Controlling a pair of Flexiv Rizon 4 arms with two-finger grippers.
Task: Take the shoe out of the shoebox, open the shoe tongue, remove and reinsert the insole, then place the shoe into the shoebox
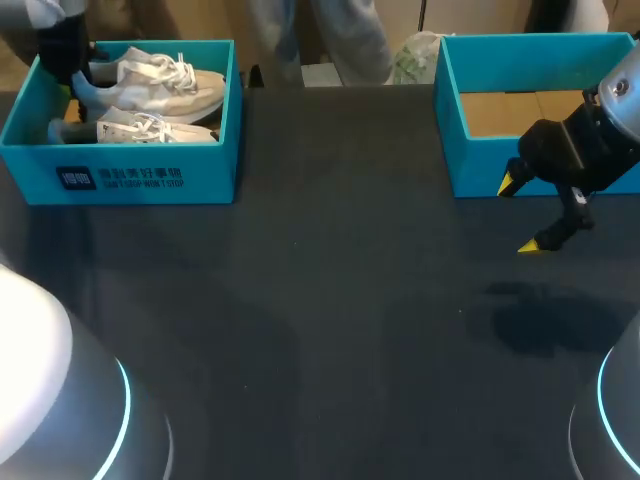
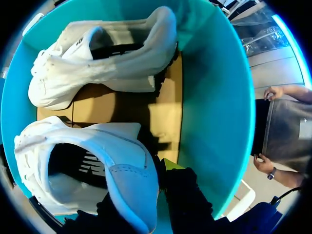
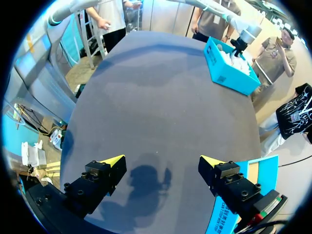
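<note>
Two white shoes lie in the blue shoebox (image 1: pixel 150 178) at the table's far left. In the left wrist view one shoe (image 2: pixel 87 146) has its heel between my fingers. One yellow fingertip (image 2: pixel 170 164) shows outside the heel; the other finger is hidden inside the shoe. My left gripper (image 2: pixel 140 191) is shut on that heel, and it shows as a dark shape at the box's left end (image 1: pixel 65 50). The second shoe (image 2: pixel 97 58) lies on my side of it. My right gripper (image 1: pixel 522 215) (image 3: pixel 162 161) hangs open above the table, with nothing between its fingers.
A second blue box (image 1: pixel 530 170) with a bare cardboard floor stands at the far right, just behind my right gripper. Its corner (image 3: pixel 243 195) shows beside the right fingers. Dark tabletop (image 1: pixel 330 300) stretches between the two boxes.
</note>
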